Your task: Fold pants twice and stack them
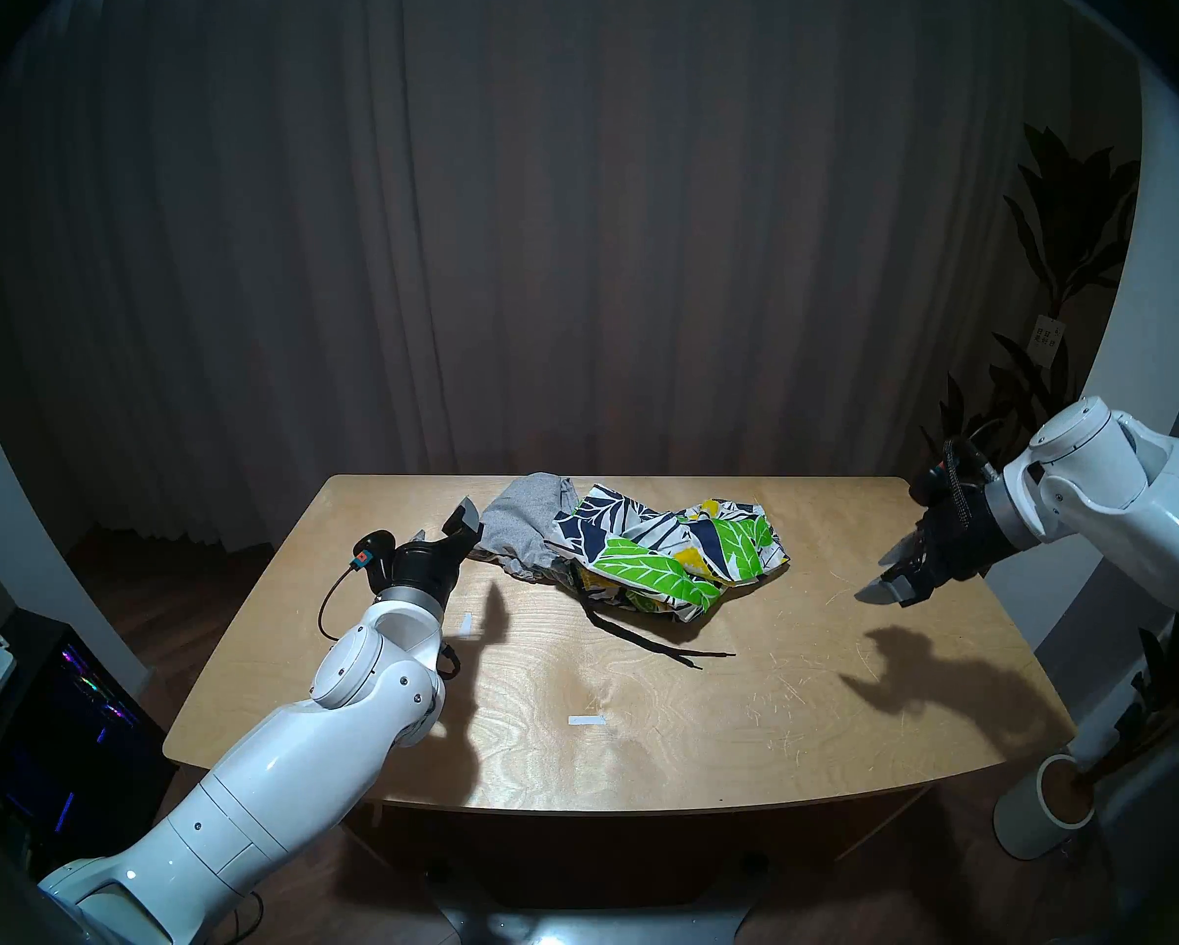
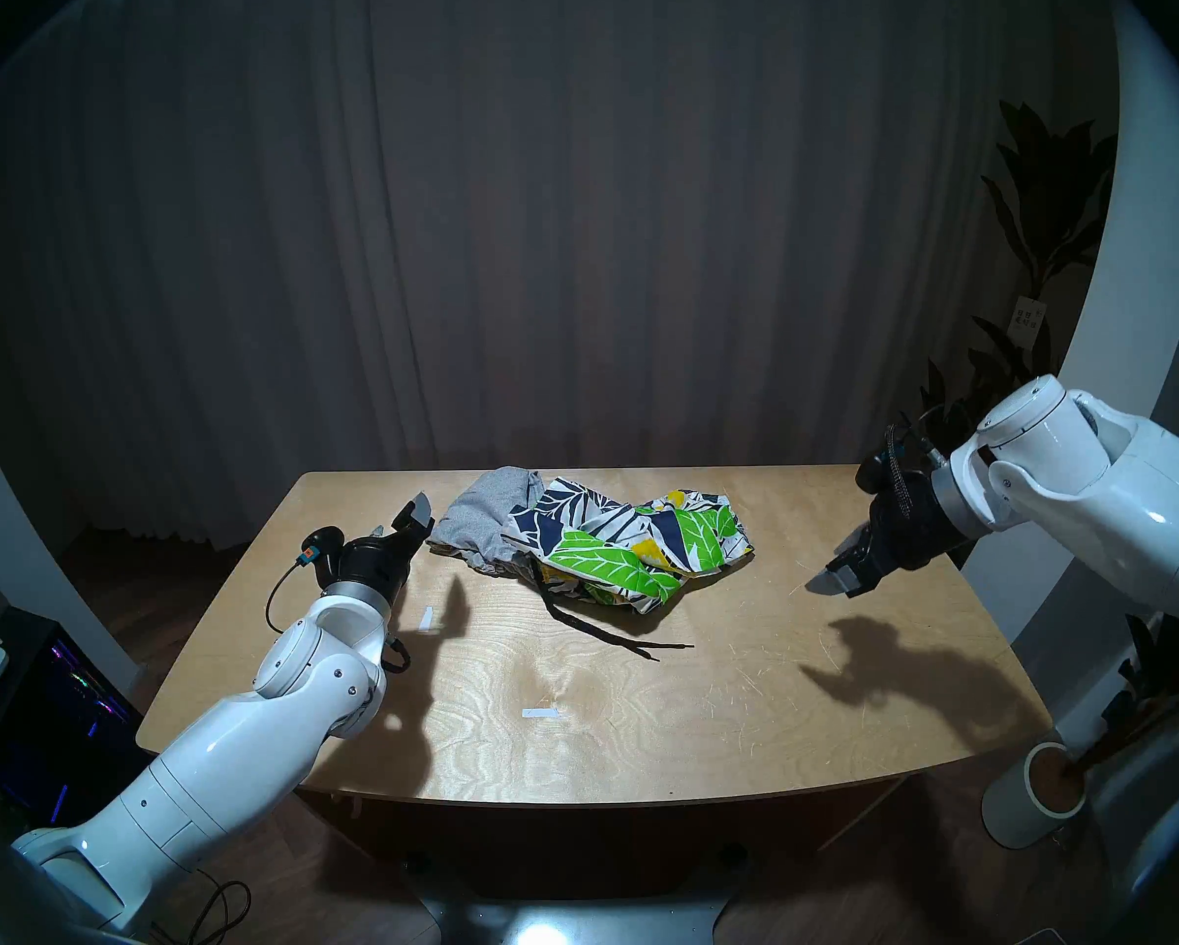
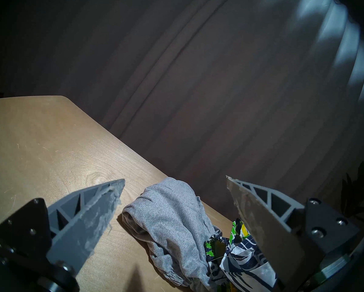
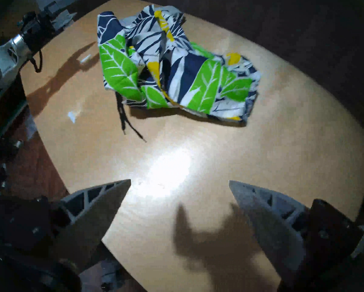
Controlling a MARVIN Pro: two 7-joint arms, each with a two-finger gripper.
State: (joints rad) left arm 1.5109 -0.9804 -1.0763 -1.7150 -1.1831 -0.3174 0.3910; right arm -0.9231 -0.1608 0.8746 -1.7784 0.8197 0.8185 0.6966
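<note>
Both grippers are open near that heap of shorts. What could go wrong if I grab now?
The grey shorts lie partly under the floral shorts, so the left gripper may drag both together. The loose black drawstring could snag. The right gripper hangs well off the heap.

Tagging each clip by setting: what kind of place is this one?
Probably a staged room or demo studio, not a lived-in home: a bare wooden table before a full-width dark curtain, with a potted plant at the right.
</note>
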